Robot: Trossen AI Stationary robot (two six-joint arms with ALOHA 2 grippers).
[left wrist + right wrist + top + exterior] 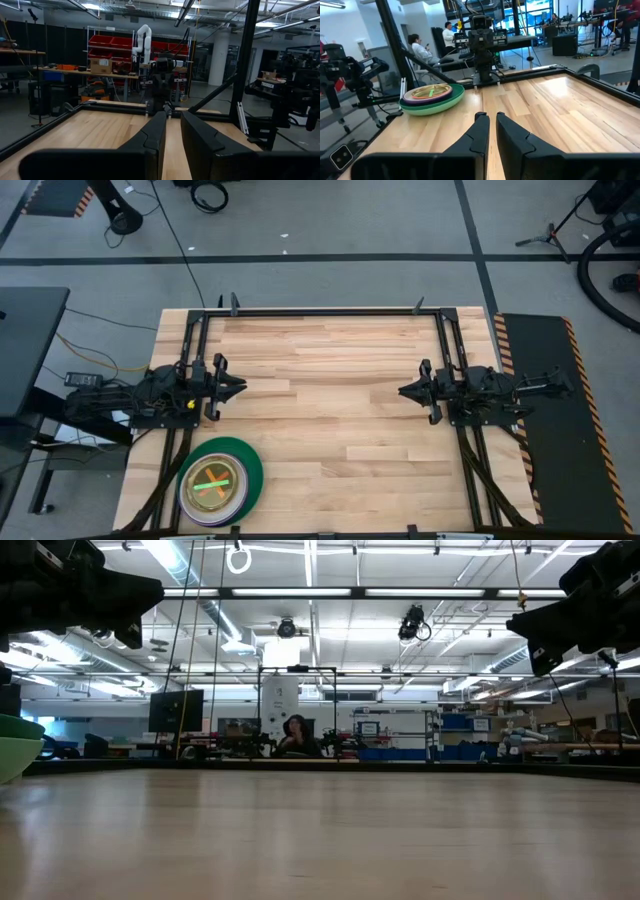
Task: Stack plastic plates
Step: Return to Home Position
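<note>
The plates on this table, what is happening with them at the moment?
Nothing is being handled right now. The plates sit in one stack near a corner of the table on the left arm's side, with a large green plate at the bottom. The left pincer and the right pincer hang above the table at its two sides, facing each other, both shut and empty. The stacking looks finished.

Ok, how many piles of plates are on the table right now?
1. The pile of plates sits in a corner of the table on the left arm's side; lower plates are mostly hidden.
</note>
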